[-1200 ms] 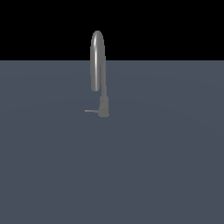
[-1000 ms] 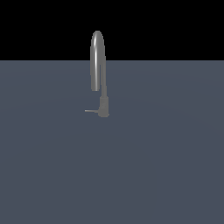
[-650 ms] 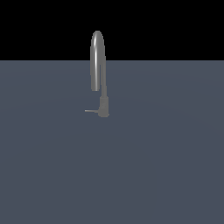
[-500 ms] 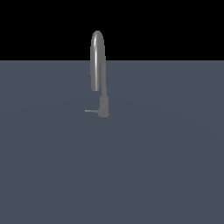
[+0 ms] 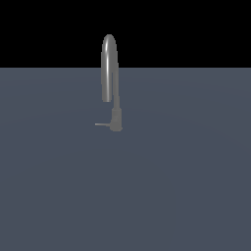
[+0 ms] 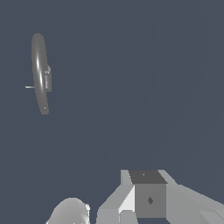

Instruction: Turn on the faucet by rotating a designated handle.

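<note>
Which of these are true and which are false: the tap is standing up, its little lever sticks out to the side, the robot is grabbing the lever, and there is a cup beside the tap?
1. The faucet stands upright on the grey surface. True.
2. The handle sticks out sideways from the faucet's base, toward the exterior view's left. True.
3. The robot is grabbing the handle. False: no arm shows in the exterior view, and in the wrist view the faucet lies far off, apart from the robot's own parts.
4. A cup stands beside the faucet. False: only the faucet shows on the surface.
5. The handle is thicker than the spout. False: it is a thin rod, much slimmer than the arched spout.
</note>
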`<action>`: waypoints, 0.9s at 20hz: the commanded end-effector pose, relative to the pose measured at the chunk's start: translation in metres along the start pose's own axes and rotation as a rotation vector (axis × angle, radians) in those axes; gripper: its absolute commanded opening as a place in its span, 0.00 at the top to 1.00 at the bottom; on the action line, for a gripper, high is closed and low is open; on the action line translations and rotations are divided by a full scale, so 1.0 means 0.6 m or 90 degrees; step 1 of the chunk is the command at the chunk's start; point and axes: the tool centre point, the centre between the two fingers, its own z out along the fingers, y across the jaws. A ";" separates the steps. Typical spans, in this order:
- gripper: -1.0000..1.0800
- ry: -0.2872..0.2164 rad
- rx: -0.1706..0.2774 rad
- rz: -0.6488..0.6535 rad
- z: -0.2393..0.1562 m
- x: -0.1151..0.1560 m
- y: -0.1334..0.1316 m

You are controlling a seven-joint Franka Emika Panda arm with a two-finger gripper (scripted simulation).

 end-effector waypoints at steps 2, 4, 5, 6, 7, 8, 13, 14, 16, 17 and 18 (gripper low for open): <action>1.00 0.034 -0.095 0.013 -0.022 0.009 0.013; 1.00 0.053 -0.150 0.019 -0.036 0.014 0.018; 1.00 0.062 -0.177 0.021 -0.044 0.017 0.020; 1.00 0.071 -0.204 0.023 -0.051 0.020 0.022; 1.00 0.081 -0.231 0.025 -0.059 0.023 0.023; 1.00 0.090 -0.258 0.026 -0.067 0.026 0.024; 1.00 0.136 -0.394 0.028 -0.108 0.042 0.020; 1.00 0.145 -0.421 0.027 -0.116 0.046 0.017; 1.00 0.162 -0.475 0.023 -0.133 0.053 0.011; 1.00 0.171 -0.502 0.021 -0.140 0.057 0.006; 1.00 0.180 -0.529 0.018 -0.148 0.062 0.002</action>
